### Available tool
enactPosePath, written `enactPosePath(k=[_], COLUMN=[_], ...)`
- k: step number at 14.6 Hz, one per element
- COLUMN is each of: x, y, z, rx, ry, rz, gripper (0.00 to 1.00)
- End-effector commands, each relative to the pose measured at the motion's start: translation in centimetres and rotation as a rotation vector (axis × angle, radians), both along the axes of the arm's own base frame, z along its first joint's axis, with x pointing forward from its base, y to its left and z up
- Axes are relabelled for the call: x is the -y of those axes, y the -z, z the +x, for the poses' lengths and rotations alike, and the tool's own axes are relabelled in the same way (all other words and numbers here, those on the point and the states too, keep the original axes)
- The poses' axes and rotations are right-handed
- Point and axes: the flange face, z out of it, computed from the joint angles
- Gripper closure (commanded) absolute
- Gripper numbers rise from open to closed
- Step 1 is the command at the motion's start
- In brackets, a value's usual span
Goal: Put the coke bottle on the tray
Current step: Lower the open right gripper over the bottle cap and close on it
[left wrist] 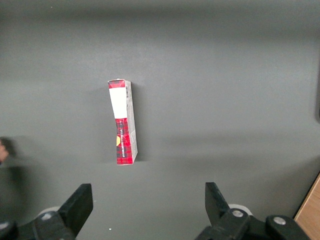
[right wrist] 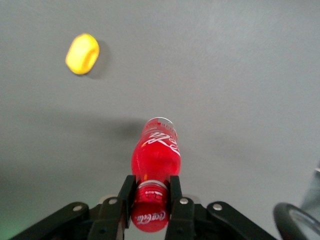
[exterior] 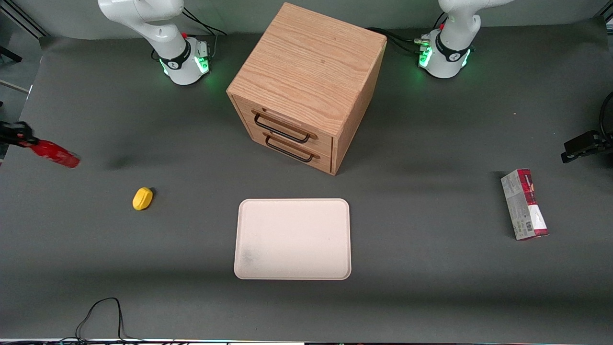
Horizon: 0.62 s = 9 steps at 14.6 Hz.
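Observation:
The coke bottle (exterior: 53,154) (right wrist: 154,150), red with white lettering, hangs tilted above the table at the working arm's end. My gripper (exterior: 21,137) (right wrist: 150,192) is shut on its neck just below the red cap, and its black fingers (right wrist: 126,192) press the neck from both sides. The bottle's base points away from the gripper. The pale cream-pink tray (exterior: 292,238) lies flat in front of the drawer cabinet, nearer the front camera, with nothing on it.
A yellow lemon-shaped lump (exterior: 142,198) (right wrist: 82,53) lies on the table between the bottle and the tray. The wooden drawer cabinet (exterior: 306,86) stands mid-table. A red and white box (exterior: 524,203) (left wrist: 123,121) lies toward the parked arm's end.

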Motion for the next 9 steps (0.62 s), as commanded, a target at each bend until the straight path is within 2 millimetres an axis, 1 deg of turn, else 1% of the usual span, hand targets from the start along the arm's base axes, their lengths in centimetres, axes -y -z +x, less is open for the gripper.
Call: enactPosePath(k=[1,3,4,5,6,8,9], x=[-0.8,-2.1,-2.6,-3.2,-4.5,-7.4,-9.9], y=[-7.4,-11.3,-12.9,-14.2,-15.1,-16.1,-16.7], z=[0.8,0.7,0.7,0.8,1.3,3.6,5.2], rx=[0.013,0.020,0.029,0.041,0.060,0.089,0.110], ry=[0.003,-0.008,-0.013,-0.021,-0.040,-0.087,-0.123], rz=[-0.014,-0.017,-0.022,-0.024,-0.022,-0.023,-0.016], gripper=[1.00,1.00,1.00,1.00,1.00,1.00,1.00])
